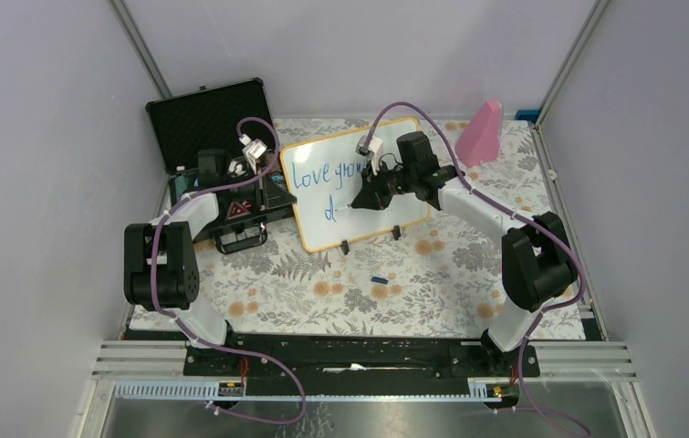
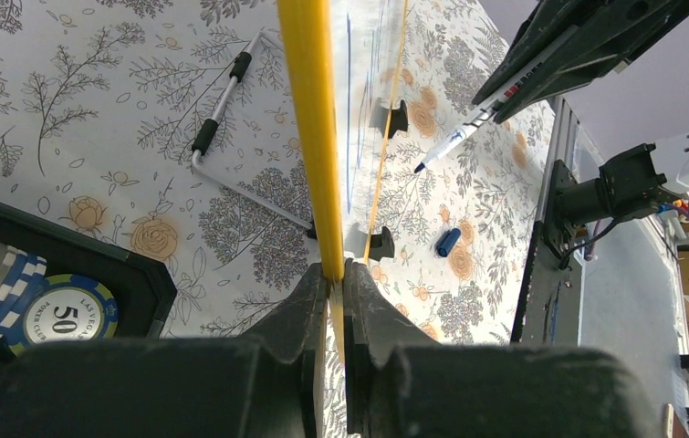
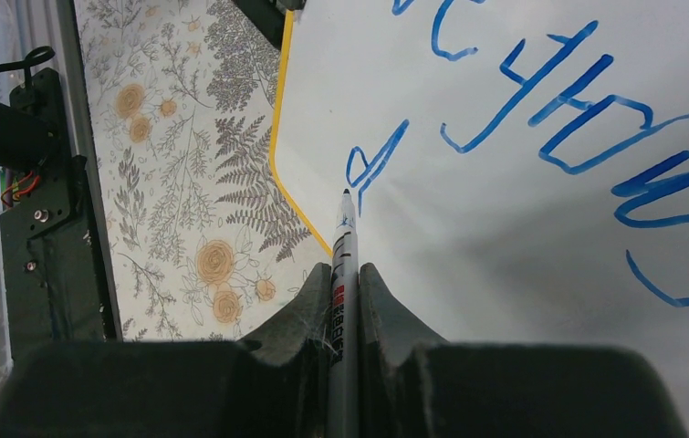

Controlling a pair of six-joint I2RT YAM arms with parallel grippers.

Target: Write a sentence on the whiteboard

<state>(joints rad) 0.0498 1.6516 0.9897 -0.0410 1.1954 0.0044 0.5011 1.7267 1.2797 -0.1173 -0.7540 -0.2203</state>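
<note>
Two grips: L gripper point(image 2: 331, 274) on whiteboard point(image 1: 318, 233) edge, R gripper point(image 3: 344, 274) on marker point(image 3: 344, 228); chip case point(image 1: 208, 119) beside, cap point(image 1: 378, 279) nearby.

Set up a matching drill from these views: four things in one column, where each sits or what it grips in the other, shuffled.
Column one
1. left pincer
2. right pincer
3. blue cap
4. pink wedge

Column two
A. lying loose on the floral cloth
B. shut on the marker
C. standing at the cloth's far right corner
D. shut on the whiteboard, at its yellow rim

Pairs: 1-D, 2-B, 3-A, 4-C
</note>
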